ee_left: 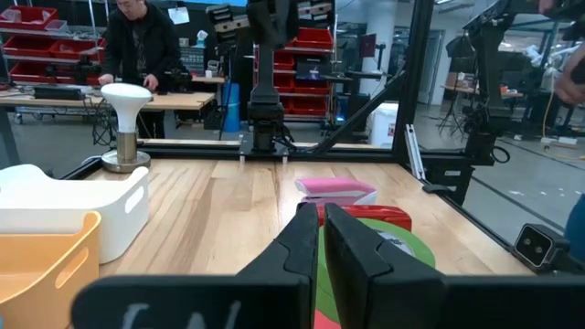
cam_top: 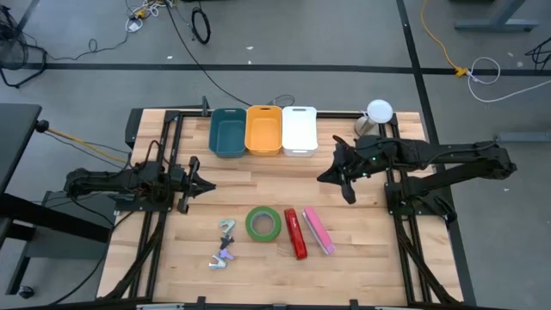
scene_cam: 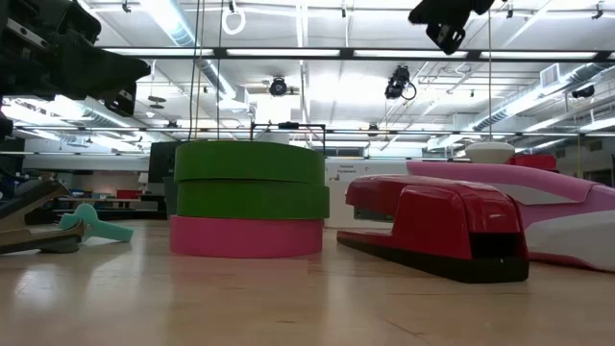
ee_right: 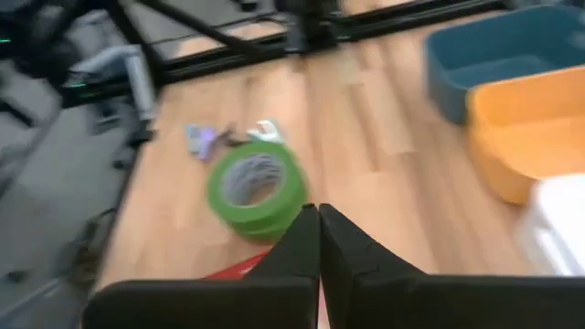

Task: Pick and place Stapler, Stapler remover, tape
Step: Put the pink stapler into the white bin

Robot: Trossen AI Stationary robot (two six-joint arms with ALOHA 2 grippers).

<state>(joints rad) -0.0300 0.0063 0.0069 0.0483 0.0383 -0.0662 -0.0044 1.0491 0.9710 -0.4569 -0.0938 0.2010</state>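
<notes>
The green tape roll (cam_top: 263,224) lies flat near the table's near edge; in the low view the tape (scene_cam: 250,178) sits on a pink ring. To its right lie a red stapler (cam_top: 295,233) and a pink stapler (cam_top: 318,230), side by side. Left of it lie staple removers (cam_top: 226,228), one more (cam_top: 219,257) nearer the edge. My right gripper (cam_top: 342,178) is shut and hovers above the table, right of centre, with the tape (ee_right: 256,187) ahead of it. My left gripper (cam_top: 195,181) is shut and waits at the table's left.
Three bins stand in a row at the far edge: blue (cam_top: 228,131), orange (cam_top: 263,129) and white (cam_top: 299,129). A white mushroom-shaped object (cam_top: 379,112) stands at the far right corner. Bare wood lies between the bins and the objects. A person (ee_left: 137,46) stands beyond the table.
</notes>
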